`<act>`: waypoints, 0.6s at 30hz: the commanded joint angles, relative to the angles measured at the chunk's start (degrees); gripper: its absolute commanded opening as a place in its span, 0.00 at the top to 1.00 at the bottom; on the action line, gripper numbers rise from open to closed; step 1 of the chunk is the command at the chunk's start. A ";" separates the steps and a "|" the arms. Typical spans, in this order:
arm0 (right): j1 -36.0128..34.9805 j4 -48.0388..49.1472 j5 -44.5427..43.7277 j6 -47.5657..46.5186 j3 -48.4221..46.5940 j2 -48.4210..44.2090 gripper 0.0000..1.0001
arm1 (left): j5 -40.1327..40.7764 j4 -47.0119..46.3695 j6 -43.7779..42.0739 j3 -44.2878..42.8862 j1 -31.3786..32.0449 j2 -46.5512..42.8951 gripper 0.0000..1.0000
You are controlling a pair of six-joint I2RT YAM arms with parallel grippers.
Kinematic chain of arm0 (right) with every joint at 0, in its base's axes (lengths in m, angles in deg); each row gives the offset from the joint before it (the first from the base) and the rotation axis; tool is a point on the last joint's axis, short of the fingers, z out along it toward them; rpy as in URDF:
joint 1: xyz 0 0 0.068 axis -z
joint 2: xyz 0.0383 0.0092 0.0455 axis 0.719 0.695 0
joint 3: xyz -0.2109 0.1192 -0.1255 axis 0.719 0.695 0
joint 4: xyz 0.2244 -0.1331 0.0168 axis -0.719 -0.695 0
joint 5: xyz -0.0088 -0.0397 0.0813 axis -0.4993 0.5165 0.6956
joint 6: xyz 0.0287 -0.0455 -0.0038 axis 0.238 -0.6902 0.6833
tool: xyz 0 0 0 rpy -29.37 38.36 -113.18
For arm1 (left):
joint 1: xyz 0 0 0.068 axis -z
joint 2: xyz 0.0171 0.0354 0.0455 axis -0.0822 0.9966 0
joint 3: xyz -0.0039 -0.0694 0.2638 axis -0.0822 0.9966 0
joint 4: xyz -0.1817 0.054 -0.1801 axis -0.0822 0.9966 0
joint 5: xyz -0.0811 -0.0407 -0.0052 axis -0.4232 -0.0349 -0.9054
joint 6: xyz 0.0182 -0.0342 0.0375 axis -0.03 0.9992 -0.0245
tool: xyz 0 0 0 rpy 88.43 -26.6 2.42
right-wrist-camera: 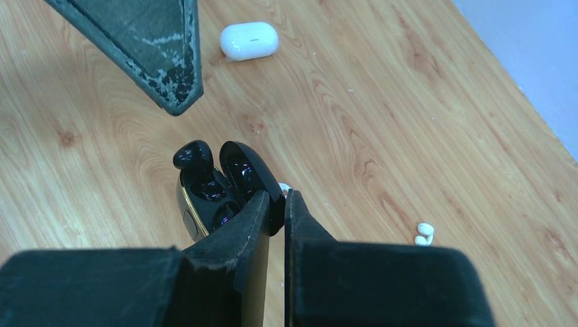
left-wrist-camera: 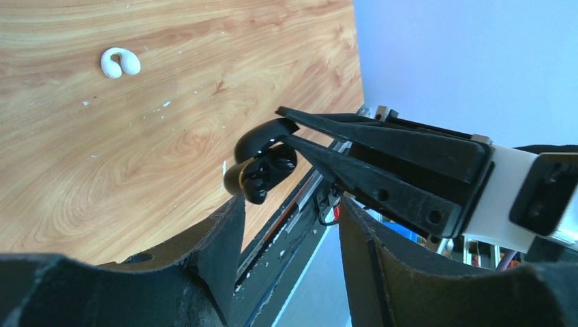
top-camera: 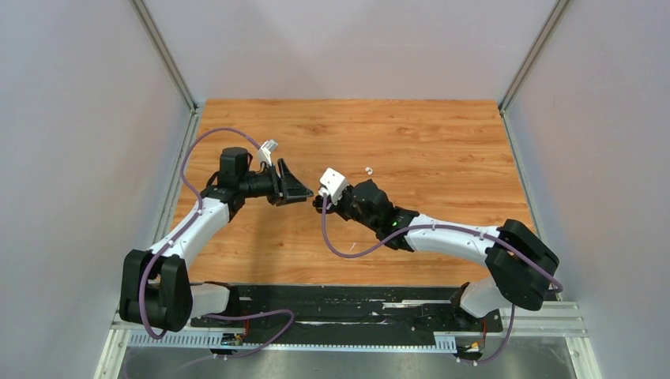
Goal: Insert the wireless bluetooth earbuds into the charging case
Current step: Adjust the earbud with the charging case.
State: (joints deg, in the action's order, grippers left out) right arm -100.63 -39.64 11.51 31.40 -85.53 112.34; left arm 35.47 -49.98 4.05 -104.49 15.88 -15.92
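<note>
The glossy black charging case (right-wrist-camera: 198,201) hangs open above the wood. My right gripper (right-wrist-camera: 276,199) is shut on its raised lid (right-wrist-camera: 245,170). One black earbud (right-wrist-camera: 193,155) sits at the top edge of the case, and dark earbuds (left-wrist-camera: 269,170) fill its wells. My left gripper (left-wrist-camera: 290,204) is open and empty, its left fingertip (left-wrist-camera: 232,208) just short of the case. In the top view the two grippers (top-camera: 300,192) (top-camera: 318,202) meet tip to tip at mid-table. A white earbud (top-camera: 368,169) lies loose on the table.
A shut white case (right-wrist-camera: 249,39) lies on the wood beyond the left finger (right-wrist-camera: 160,61). The loose white earbud (right-wrist-camera: 424,234) (left-wrist-camera: 120,62) rests apart from both grippers. Grey walls close the table's left and right sides.
</note>
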 commanded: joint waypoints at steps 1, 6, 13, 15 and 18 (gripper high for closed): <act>0.24 1.77 0.79 0.93 -3.51 1.09 1.00 | -2.48 -4.11 1.20 -0.72 0.17 -0.51 0.41; 0.22 1.79 0.83 1.48 -4.25 1.07 1.00 | -1.49 -1.75 -0.10 -1.63 0.38 0.24 0.41; 0.22 0.83 1.50 2.57 -4.79 0.80 1.00 | -1.25 1.13 -1.58 -2.65 1.68 1.33 0.40; 0.20 0.82 1.72 2.60 -4.83 0.98 1.00 | -1.48 0.49 -1.45 -2.78 2.22 1.39 0.40; 0.25 0.90 1.83 2.44 -4.83 1.28 1.00 | -1.88 -0.06 -1.31 -2.98 2.57 1.47 0.41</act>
State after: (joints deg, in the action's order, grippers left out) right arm -100.63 -39.79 12.32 32.71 -87.91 113.70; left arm 34.68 -48.97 3.78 -104.88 17.78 -14.54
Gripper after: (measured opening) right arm 0.087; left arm 0.598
